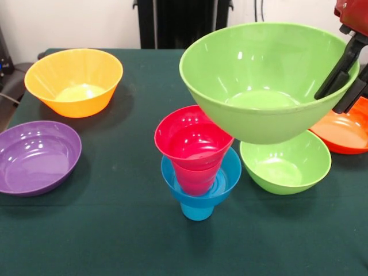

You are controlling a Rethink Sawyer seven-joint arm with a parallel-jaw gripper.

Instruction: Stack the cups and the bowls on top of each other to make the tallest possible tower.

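My gripper (344, 86) comes in at the top right and is shut on the right rim of a lime green bowl (259, 86), one finger inside and one outside. It holds the bowl upright in the air, up and right of the tower. The tower stands at the table's middle: a sky-blue cup (196, 210) at the bottom, a small blue bowl (229, 172) on it, a red cup (192, 144) in that bowl, and a red bowl on that cup. The held bowl's lower left side overlaps the red bowl's rim in this view. A second lime green bowl (286, 164) sits on the table under the held one.
A yellow-orange bowl (73, 80) stands at the far left and a purple bowl (37, 155) at the near left. An orange bowl (345, 135) at the right edge is partly hidden behind the held bowl. The dark green cloth (115, 230) covers the table.
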